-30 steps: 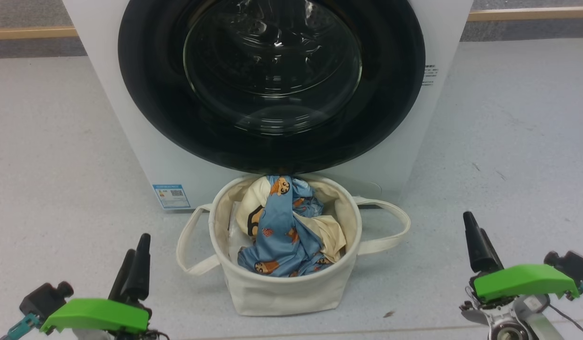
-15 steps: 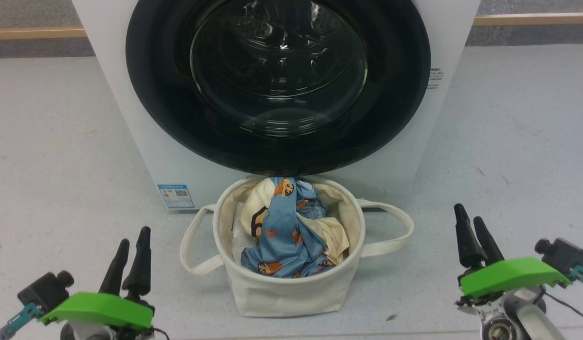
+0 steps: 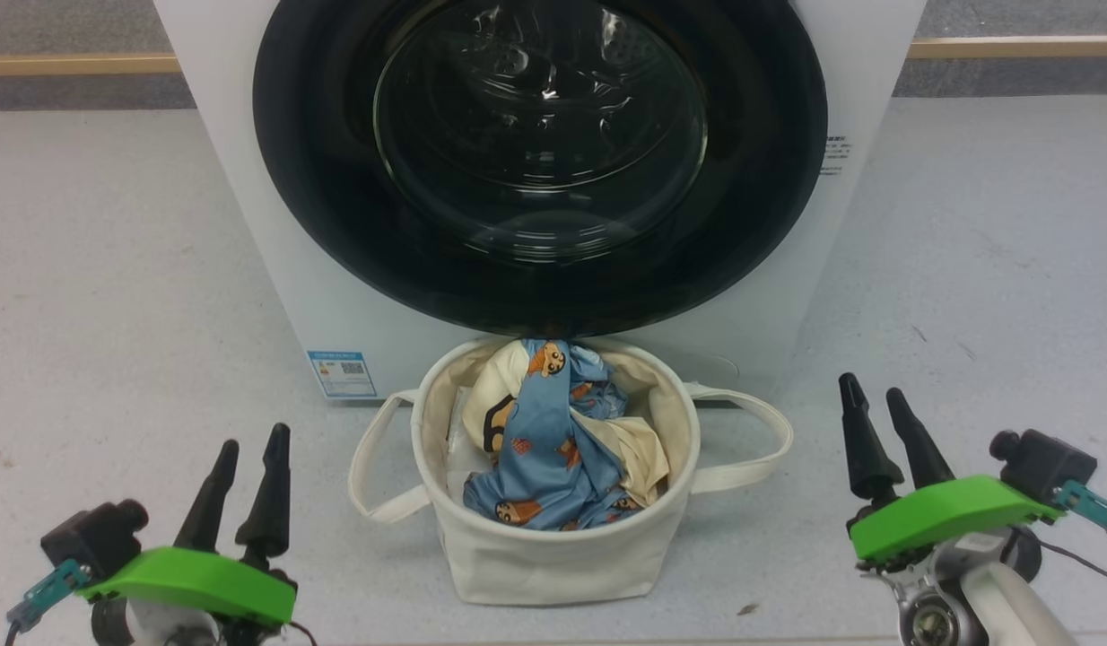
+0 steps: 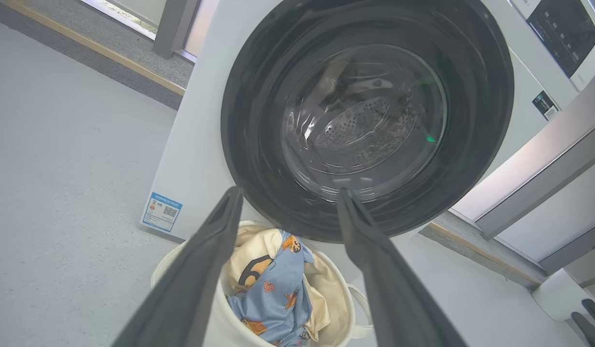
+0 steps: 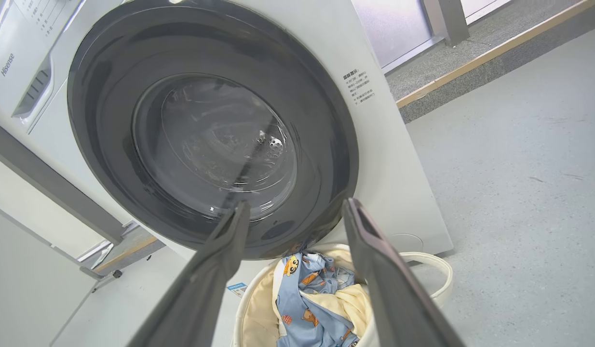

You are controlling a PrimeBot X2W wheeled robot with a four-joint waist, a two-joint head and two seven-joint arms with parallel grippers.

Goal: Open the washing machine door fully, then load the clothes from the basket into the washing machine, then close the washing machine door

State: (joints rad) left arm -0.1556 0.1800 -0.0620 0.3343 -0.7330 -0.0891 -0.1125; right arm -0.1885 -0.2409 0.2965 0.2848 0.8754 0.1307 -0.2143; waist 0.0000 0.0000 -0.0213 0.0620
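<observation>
Speckled grey floor (image 3: pixel 114 269) bears round canvas basket (image 3: pixel 553 561); left end effector (image 3: pixel 254 437), right end effector (image 3: pixel 869 385) both spread.

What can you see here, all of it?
washing machine: one, white, straight ahead
washing machine door: one, black rim, clear glass, shut on its front
basket: one, cream, on the floor below the door
clothes: one heap, blue with bears plus cream-yellow, in the basket
sticker: one, blue, machine's lower left
floor: one, grey, all around
left end effector: one, dark fingers, open, lower left
right end effector: one, dark fingers, open, lower right
</observation>
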